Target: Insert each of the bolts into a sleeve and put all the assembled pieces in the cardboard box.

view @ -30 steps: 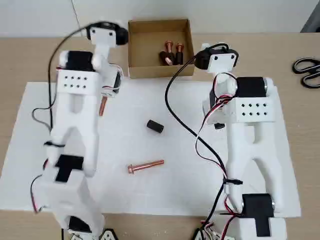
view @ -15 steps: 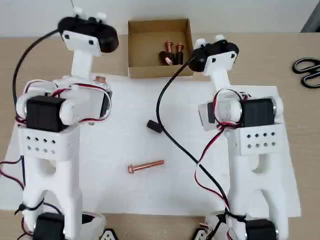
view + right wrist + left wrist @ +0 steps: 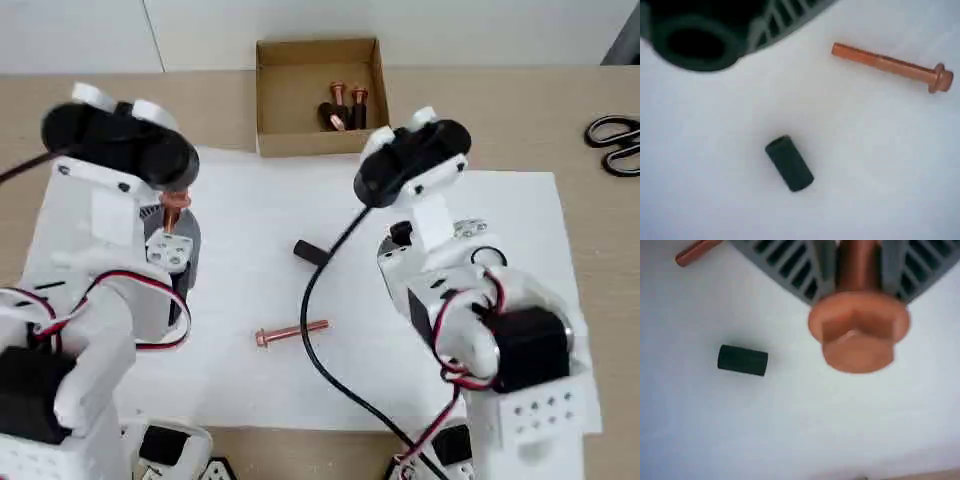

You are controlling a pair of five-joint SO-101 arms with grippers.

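The big brown table point(image 3: 500, 110) has a white sheet point(image 3: 260, 220) lying on it, and both pincers hang over this sheet. The left pincer point(image 3: 858, 260) is closed tight on a copper bolt, the held bolt point(image 3: 858, 332), and the bolt's wide head sticks out past the grey fingers point(image 3: 785, 260). The right pincer point(image 3: 715, 25) is closed on a black tube, the held sleeve point(image 3: 695, 47), and its round hole faces the camera on the wrist. The cardboard box point(image 3: 318, 143) sits past both pincers, on the side far from the arm bases, just off the edge of the sheet. Inside it lie some finished pieces point(image 3: 343, 108), copper bolts stuck in black sleeves, at the end nearer the right pincer. A pair of scissors point(image 3: 615, 143) lies on the bare table, well away on the outer side of the right pincer. The loose bolt point(image 3: 291, 332) lies flat on the sheet between the two pincers, a bit closer to the arm bases than they are. The loose sleeve point(image 3: 311, 253) lies on its side on the sheet between the two pincers, nearer the right one, and it does not touch the loose bolt.
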